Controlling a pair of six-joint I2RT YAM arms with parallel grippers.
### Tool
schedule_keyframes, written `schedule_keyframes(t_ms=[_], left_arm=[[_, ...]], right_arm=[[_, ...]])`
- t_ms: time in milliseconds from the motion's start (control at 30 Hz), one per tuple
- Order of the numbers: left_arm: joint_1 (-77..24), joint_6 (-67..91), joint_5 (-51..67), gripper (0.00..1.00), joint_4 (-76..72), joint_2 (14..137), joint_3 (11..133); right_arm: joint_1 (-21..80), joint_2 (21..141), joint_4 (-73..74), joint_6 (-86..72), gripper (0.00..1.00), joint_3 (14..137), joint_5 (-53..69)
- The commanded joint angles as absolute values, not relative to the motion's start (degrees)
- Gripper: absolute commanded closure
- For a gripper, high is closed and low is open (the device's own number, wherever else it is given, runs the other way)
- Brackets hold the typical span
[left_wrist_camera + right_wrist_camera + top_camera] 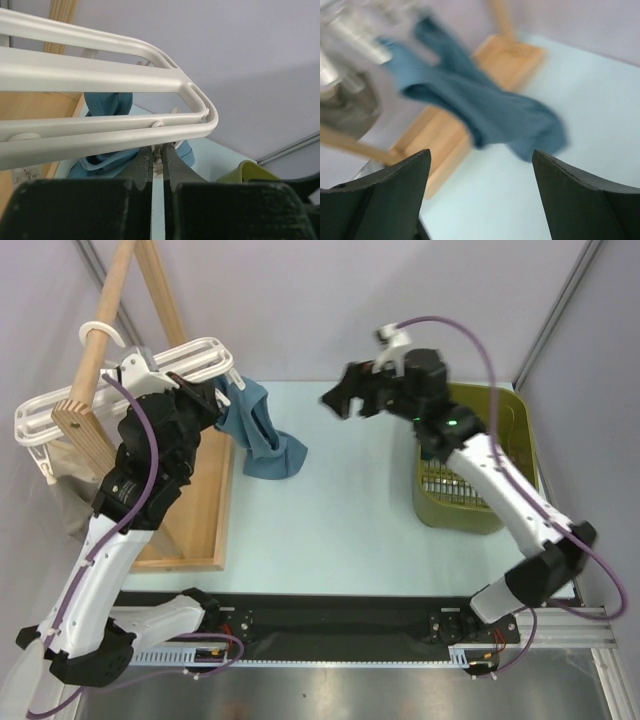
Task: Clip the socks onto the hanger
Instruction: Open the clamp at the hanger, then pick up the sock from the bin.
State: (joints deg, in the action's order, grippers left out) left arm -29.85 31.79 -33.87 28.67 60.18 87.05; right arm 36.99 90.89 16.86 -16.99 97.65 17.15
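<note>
Steel-blue sock (262, 435) hangs at right end of white hanger (190, 355). Its top is bunched up under the hanger bars and its lower end hangs free above the table (350, 510). Long axis runs from the hanger end down and right toward table centre.

Left end effector (213, 400) is right at that hanger end, touching it. In the left wrist view the fingers are pressed nearly together, just under the hanger's end bar. A small white clip (159, 167) looks pinched between them. Sock top sits just behind. Can't tell if the fabric is actually in the clip's bite.

Right end effector (345, 398) is to the right of the sock, well apart from it, in the air over the table. Its fingers are spread wide with nothing between them. Right wrist view is motion-blurred, but the sock shows ahead and slightly left of the gap.

Key relation: sock lies left of the right end effector and right beside the left one, so the left arm is nearer.

Pose: left arm is stretched up and forward alongside the wooden rack (200, 520), wrist tucked under the hanger. Right arm reaches forward past the green basket (500, 405), elbow bent, wrist turned left toward the sock.

Judgement: this is the clipping step on this sock, and the right arm is free.
</note>
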Motion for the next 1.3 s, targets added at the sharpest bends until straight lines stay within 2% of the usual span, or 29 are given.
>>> schedule_keyframes(t_ms=[0, 67, 167, 267, 333, 433, 667, 800, 900, 1033, 1067, 1167, 1200, 1267], left_arm=[[-29.88, 30.24, -33.05, 1.00, 28.65, 58.27, 87.19], [-29.88, 29.97, -32.52, 1.00, 28.74, 58.01, 87.36], [-29.88, 30.23, -31.99, 1.00, 29.18, 57.48, 86.93], [-29.88, 30.59, -31.55, 1.00, 28.48, 56.52, 85.61], [-29.88, 30.85, -31.03, 1.00, 28.48, 56.60, 85.69], [-29.88, 30.85, -30.24, 1.00, 28.56, 56.60, 85.69], [-29.88, 29.79, -30.14, 1.00, 29.36, 56.52, 85.25], [-29.88, 30.41, -30.15, 1.00, 29.09, 56.16, 84.03], [-29.88, 31.64, -30.06, 1.00, 28.83, 55.81, 82.27], [-29.88, 31.29, -31.11, 1.00, 28.30, 56.42, 82.09], [-29.88, 31.20, -31.11, 1.00, 28.13, 56.51, 82.18], [-29.88, 30.94, -30.50, 1.00, 28.91, 57.22, 83.32], [-29.88, 30.94, -30.24, 1.00, 29.26, 57.56, 84.19], [-29.88, 31.02, -29.97, 1.00, 29.36, 57.48, 84.55]], right_arm=[[26.92, 82.63, 23.29, -19.85, 0.13, 90.75, 5.91], [19.21, 79.02, 22.51, -21.52, 0.20, 86.51, 2.40], [10.93, 76.82, 19.35, -26.00, 0.28, 78.77, 4.56], [2.39, 80.39, 15.21, -28.82, 0.37, 75.32, 6.68], [-2.17, 83.22, 14.95, -29.88, 0.39, 75.15, 6.68], [-5.53, 89.54, 12.14, -30.67, 0.35, 75.06, 9.31], [-8.44, 102.21, 11.25, -24.35, 0.16, 79.80, 13.44], [-8.53, 106.78, 11.25, -23.29, 0.16, 83.57, 14.85], [-8.53, 110.73, 12.92, -23.20, 0.20, 87.00, 17.13], [-8.09, 112.59, 12.31, -23.91, 0.44, 87.37, 18.72], [-8.00, 111.98, 11.87, -23.91, 0.63, 87.36, 17.85], [-7.65, 109.44, 11.17, -24.87, 0.92, 87.63, 17.31], [-7.65, 108.73, 10.81, -25.13, 0.98, 87.80, 17.31], [-7.65, 107.50, 11.60, -25.66, 1.00, 89.73, 15.83]])
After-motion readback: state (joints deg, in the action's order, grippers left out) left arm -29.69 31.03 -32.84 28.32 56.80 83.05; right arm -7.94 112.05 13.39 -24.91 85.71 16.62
